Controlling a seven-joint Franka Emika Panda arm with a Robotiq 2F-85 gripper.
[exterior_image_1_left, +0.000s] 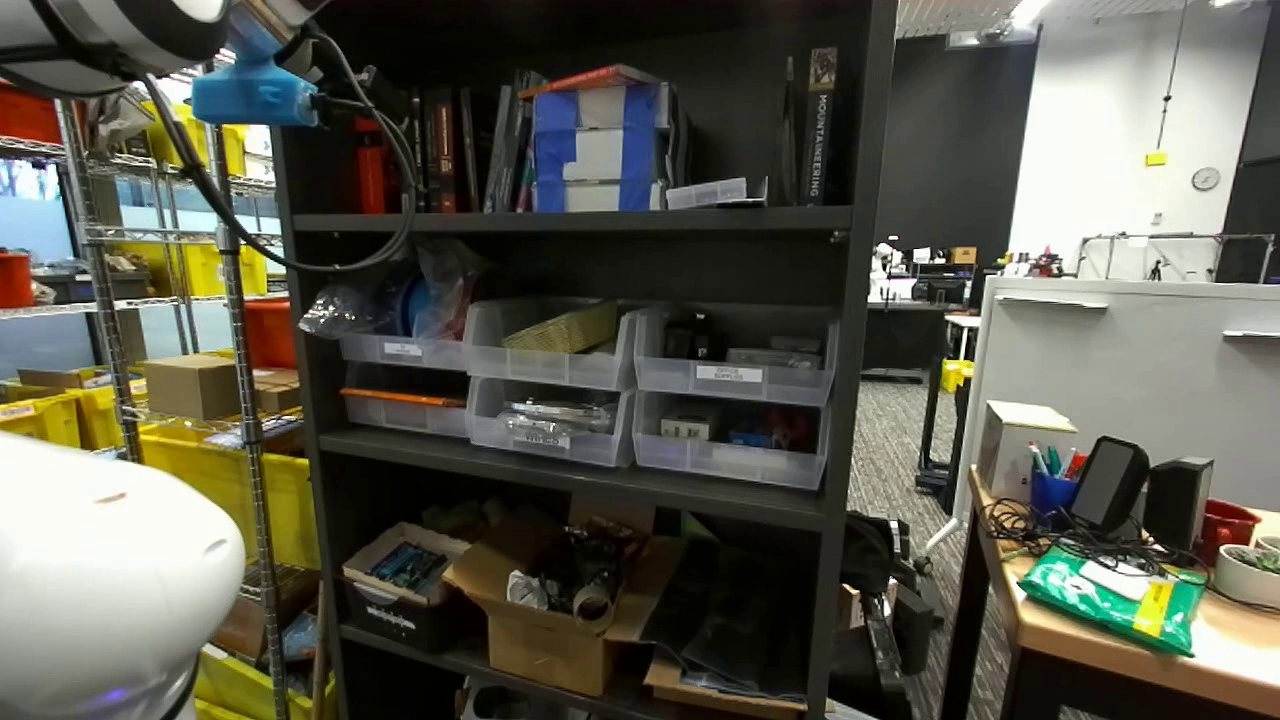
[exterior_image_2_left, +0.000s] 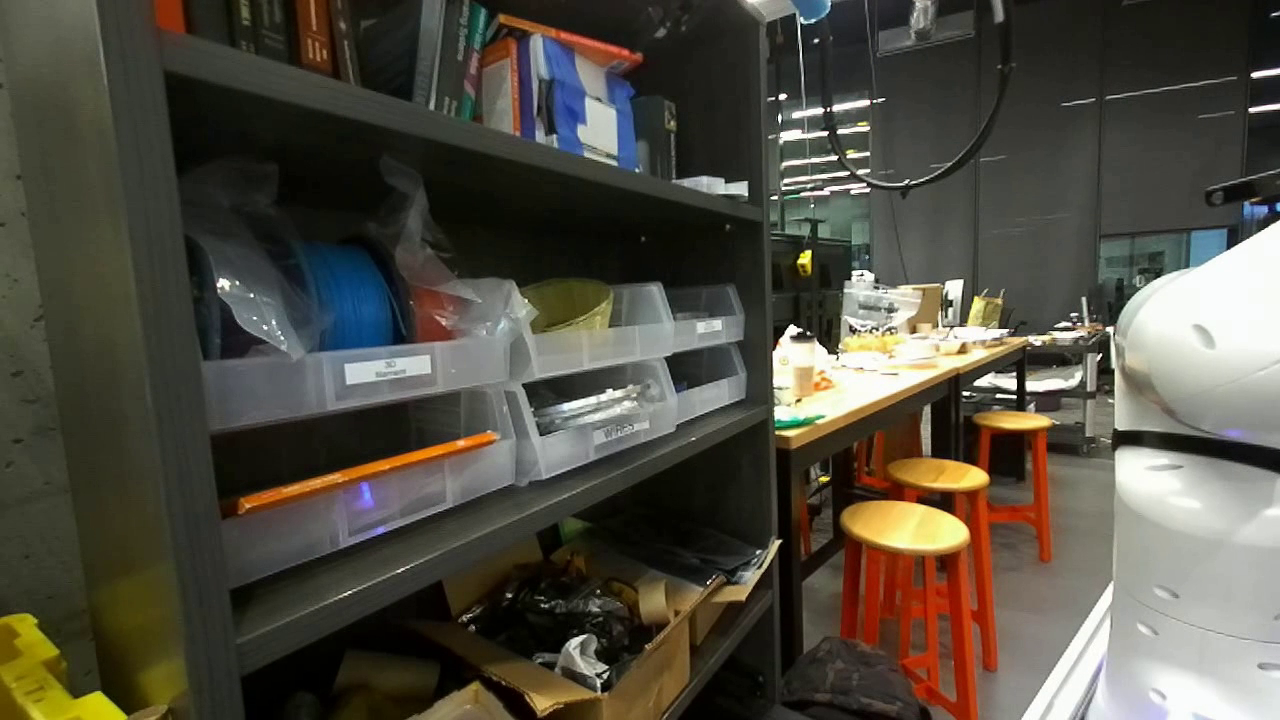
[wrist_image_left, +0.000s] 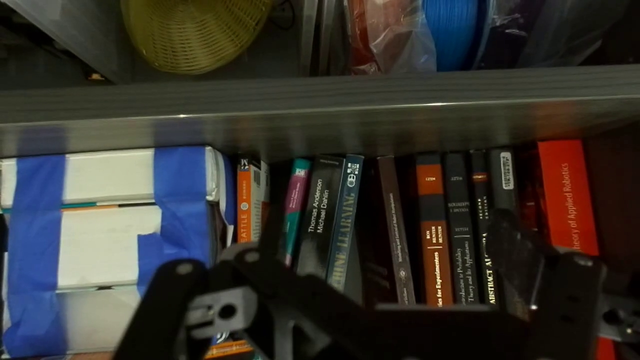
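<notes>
Gripper (wrist_image_left: 391, 229), wide, near shelved books (wrist_image_left: 434, 240)

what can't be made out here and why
Red book, wrist view: start of its title, hidden by the gripper.
Clock, in an exterior view: time too small to read.
Plant pot, in an exterior view: cut off by right edge.
Cardboard box, in both exterior views: inside bottom hidden by the dark heap.
</notes>
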